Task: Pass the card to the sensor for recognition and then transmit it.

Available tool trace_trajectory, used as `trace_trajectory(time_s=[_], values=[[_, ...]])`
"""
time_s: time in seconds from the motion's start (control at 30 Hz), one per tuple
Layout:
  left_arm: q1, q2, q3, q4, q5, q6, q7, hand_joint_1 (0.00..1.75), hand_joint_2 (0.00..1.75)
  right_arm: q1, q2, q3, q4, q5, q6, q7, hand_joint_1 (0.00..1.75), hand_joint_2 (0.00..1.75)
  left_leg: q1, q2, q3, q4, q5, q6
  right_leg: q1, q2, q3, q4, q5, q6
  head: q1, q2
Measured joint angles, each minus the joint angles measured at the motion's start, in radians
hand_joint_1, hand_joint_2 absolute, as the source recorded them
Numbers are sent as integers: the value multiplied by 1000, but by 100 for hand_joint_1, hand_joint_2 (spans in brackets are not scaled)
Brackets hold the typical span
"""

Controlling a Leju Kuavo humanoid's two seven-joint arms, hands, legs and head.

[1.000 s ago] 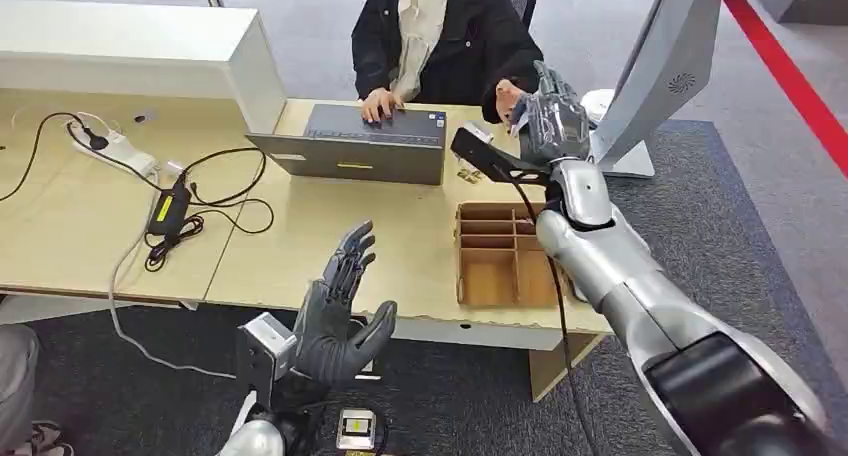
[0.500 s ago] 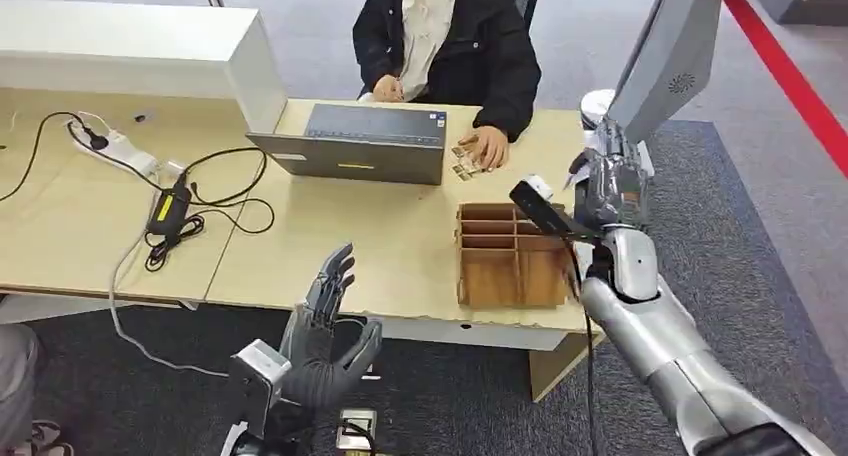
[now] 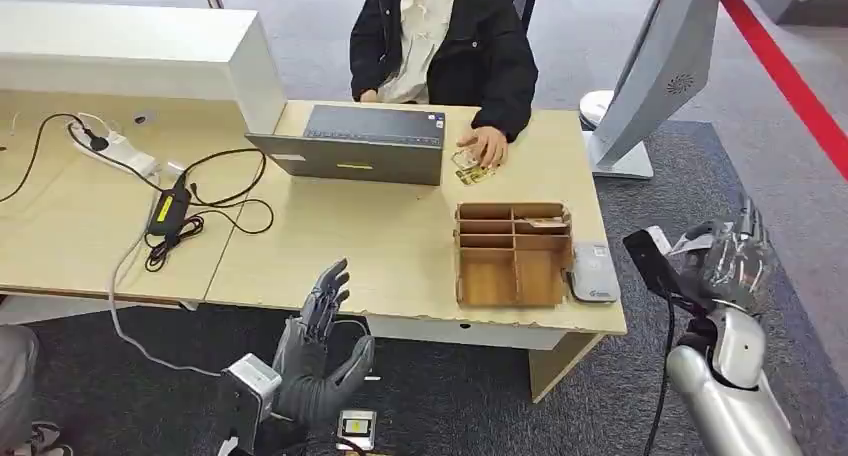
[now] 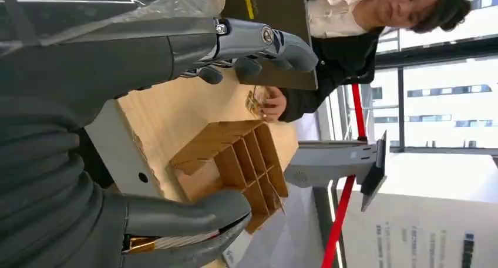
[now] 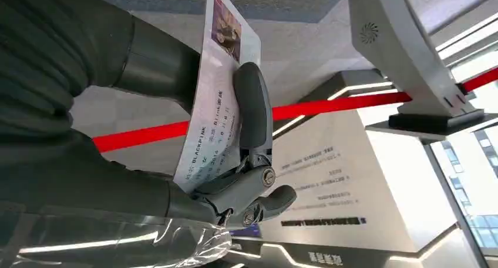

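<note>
Card up, off the bench
Right hand (image 5: 176,156) clamps the card (image 5: 214,97) between thumb and fingers — left hand (image 3: 318,351) hangs spread, holding nothing.

Part of the card's (image 5: 214,103) edge is hidden behind the right hand's fingers (image 5: 251,109).

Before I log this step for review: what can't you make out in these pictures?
- Card: right wrist view, the right hand covers part of its face; most print too small to read.
- Small items under the person's hand: head view, too small to identify.
- Kiosk: head view, top cut off by the edge, screen unseen.
- Left hand: open, holding nothing.
</note>
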State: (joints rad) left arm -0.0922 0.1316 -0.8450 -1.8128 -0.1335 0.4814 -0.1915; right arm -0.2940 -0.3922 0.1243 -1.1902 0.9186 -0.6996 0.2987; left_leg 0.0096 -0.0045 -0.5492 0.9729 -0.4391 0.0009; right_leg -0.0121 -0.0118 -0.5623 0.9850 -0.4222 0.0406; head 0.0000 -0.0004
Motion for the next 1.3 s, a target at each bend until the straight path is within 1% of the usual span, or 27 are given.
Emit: trace_trajectory(time_s=[0.13, 0.33, 0.43, 0.6, 0.73, 0.97, 1.3], values=[[-2, -1, 1, 0, 8, -20, -5, 0, 175, 9, 0, -4, 2, -9, 2, 8, 175, 175, 0, 0, 0, 0, 0, 0, 0, 0, 0, 0, 0, 0, 0, 0], [-12, -8, 5, 3, 35, -63, -18, 0, 175, 9, 13, 27, 25, -12, 48, 13, 175, 175, 0, 0, 0, 0, 0, 0, 0, 0, 0, 0, 0, 0, 0, 0], [-16, -13, 5, 3, 37, -78, -20, 0, 175, 7, 29, 52, 50, -43, 68, 9, 175, 175, 0, 0, -1, 0, 0, 0, 0, 0, 0, 1, 0, 0, 0, 0], [-21, -17, 5, 3, 40, -102, -19, 0, 175, -23, 69, 104, 117, -136, 139, -3, 175, 175, 0, 0, 0, 0, 0, 0, 0, 0, 0, 1, 0, 0, 0, 0], [-27, -21, 4, 3, 43, -117, -17, 0, 175, -55, 98, 140, 181, -165, 168, 2, 175, 175, 0, 0, -1, 0, 1, 0, 0, 0, 0, 1, 0, 0, 0, 0], [-32, -23, 4, 3, 42, -119, -2, 0, 175, -93, 128, 182, 281, -190, 186, -2, 175, 175, 0, 0, -1, 0, 1, -1, 0, 0, 0, 1, 0, 0, 0, 0], [-31, -23, 4, 3, 39, -113, 0, 0, 175, -135, 146, 211, 362, -200, 171, -21, 175, 175, 0, 0, 1, 0, 1, -1, 0, 0, 1, 1, 0, 0, 0, 0]])
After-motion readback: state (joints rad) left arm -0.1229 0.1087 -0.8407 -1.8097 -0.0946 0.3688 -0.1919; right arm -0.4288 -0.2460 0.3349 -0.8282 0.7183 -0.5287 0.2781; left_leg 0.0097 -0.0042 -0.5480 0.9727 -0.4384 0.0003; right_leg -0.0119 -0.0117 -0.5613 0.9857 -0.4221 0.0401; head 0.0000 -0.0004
